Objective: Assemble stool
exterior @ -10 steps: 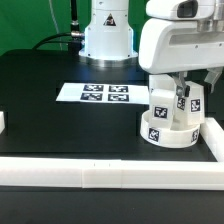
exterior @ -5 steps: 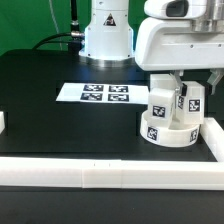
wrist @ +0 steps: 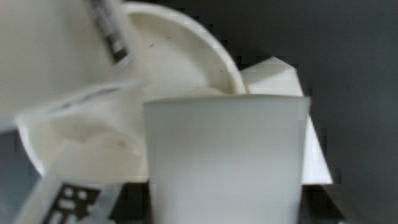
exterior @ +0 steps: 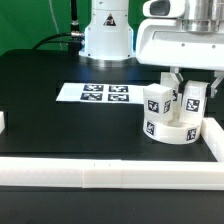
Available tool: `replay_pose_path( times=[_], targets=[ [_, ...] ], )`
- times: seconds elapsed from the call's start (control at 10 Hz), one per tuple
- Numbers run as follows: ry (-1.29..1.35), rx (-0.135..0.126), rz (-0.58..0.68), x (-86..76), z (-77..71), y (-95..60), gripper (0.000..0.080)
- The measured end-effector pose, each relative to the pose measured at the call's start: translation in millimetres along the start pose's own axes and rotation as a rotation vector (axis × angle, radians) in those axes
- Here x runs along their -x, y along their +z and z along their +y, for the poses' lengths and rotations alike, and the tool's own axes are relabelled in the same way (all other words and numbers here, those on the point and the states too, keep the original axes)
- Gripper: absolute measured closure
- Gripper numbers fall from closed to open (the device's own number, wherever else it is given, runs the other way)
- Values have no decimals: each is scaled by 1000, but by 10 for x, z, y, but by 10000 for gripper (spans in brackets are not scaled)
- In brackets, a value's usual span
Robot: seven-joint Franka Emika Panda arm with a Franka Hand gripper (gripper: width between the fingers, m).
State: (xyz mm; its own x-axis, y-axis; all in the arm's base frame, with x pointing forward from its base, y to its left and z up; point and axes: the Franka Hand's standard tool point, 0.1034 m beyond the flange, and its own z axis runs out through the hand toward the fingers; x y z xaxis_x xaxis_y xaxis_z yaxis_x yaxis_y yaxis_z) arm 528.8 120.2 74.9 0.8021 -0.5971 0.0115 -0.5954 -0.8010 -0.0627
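The round seat (exterior: 172, 128) sits on the black table (exterior: 60, 120), in the corner by the white border rails (exterior: 100, 172) at the exterior view's right. Three leg blocks stand upright on top of it: one (exterior: 157, 100) toward the exterior view's left, one behind and another (exterior: 194, 98) toward its right, all showing black-and-white tags. My claw (exterior: 176, 82) hangs down from the big white arm housing just above them, its fingers on either side of the right block. My fingers are pinching that block, and the wrist view is filled by a blurred white block (wrist: 228, 150) up close, with the curved rim of the seat (wrist: 178, 50) behind it and a tagged strip running alongside. So I am gripping, not spread apart. The marker board (exterior: 100, 94) lies flat on the table, well apart from the seat toward the exterior view's left.
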Motion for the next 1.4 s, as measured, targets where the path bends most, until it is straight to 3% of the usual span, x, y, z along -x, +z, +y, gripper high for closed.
replay_pose_path(
  times=[0.6, 0.7, 1.1, 1.2, 1.4],
  targets=[
    [348, -5, -6, 1, -6, 1, 464],
    [448, -16, -11, -9, -1, 1, 464],
    [981, -119, -48, -27, 10, 6, 463],
    [1071, -131, -56, -23, 6, 7, 463],
    [1182, -131, -66, -13, -4, 8, 463]
  ],
)
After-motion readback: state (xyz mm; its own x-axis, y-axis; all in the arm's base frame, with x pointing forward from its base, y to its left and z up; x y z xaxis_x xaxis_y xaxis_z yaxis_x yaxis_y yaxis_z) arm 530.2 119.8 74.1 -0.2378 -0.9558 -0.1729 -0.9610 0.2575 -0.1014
